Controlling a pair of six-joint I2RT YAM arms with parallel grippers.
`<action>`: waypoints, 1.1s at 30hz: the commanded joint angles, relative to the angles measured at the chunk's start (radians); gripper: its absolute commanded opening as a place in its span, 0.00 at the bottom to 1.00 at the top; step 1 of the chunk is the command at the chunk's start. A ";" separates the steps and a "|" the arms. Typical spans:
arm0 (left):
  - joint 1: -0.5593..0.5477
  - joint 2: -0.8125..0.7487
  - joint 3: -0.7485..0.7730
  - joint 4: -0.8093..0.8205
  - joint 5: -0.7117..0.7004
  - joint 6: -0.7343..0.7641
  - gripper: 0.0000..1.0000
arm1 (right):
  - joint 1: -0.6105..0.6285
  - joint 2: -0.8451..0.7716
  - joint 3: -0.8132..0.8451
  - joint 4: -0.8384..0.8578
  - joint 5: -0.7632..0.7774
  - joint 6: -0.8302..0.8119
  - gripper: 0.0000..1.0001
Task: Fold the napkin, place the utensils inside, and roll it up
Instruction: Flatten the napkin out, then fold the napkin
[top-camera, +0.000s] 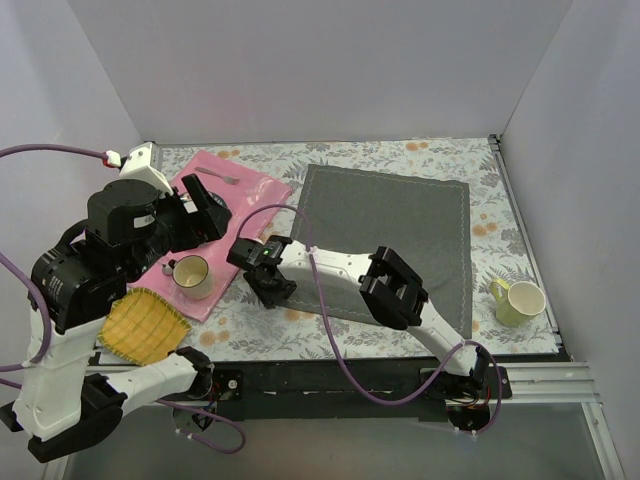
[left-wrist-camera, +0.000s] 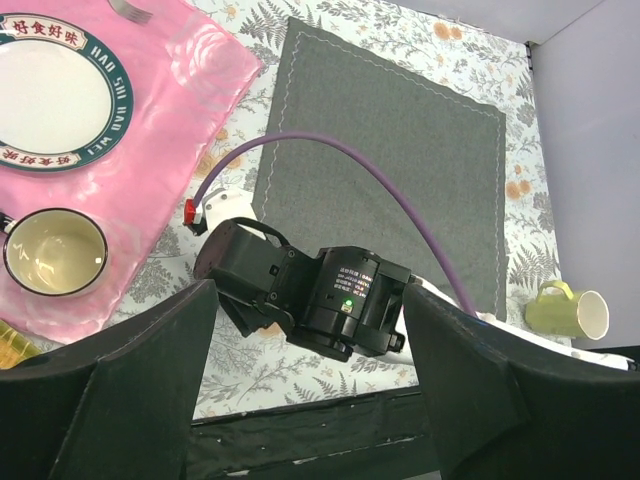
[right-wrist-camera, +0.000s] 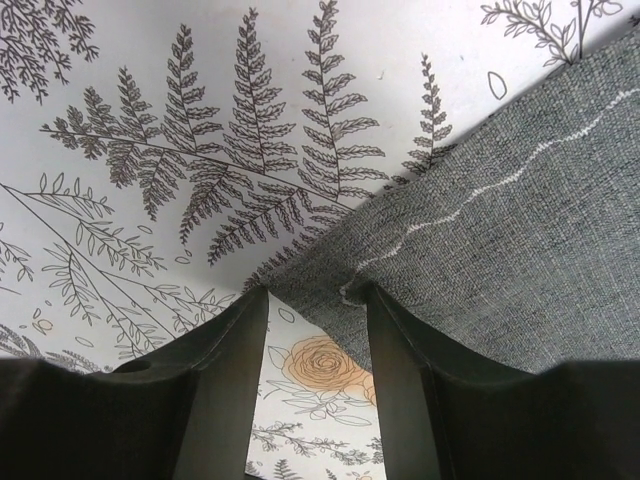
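Over the pink placemat (top-camera: 250, 185) the left gripper (top-camera: 205, 215) hangs spread wide and empty. A fork (top-camera: 215, 175) lies at the mat's far edge, well apart from the cloth. The right gripper (right-wrist-camera: 315, 310) sits low on the worktop (top-camera: 500, 215), jaws parted astride the near left corner of the napkin (top-camera: 400, 230), not yet pinching it. That charcoal napkin lies flat and square mid-worktop, pale hem showing. Nothing looks done: folding, loading and rolling all remain.
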 joint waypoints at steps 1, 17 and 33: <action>0.000 -0.006 0.029 -0.022 -0.018 0.024 0.75 | 0.028 0.012 -0.004 0.013 0.064 0.005 0.52; 0.001 -0.015 -0.015 0.009 0.001 0.019 0.75 | 0.020 -0.052 0.051 -0.021 0.037 0.043 0.10; 0.000 0.088 -0.162 0.227 0.067 -0.064 0.84 | -0.533 -0.483 -0.346 0.100 -0.006 -0.199 0.01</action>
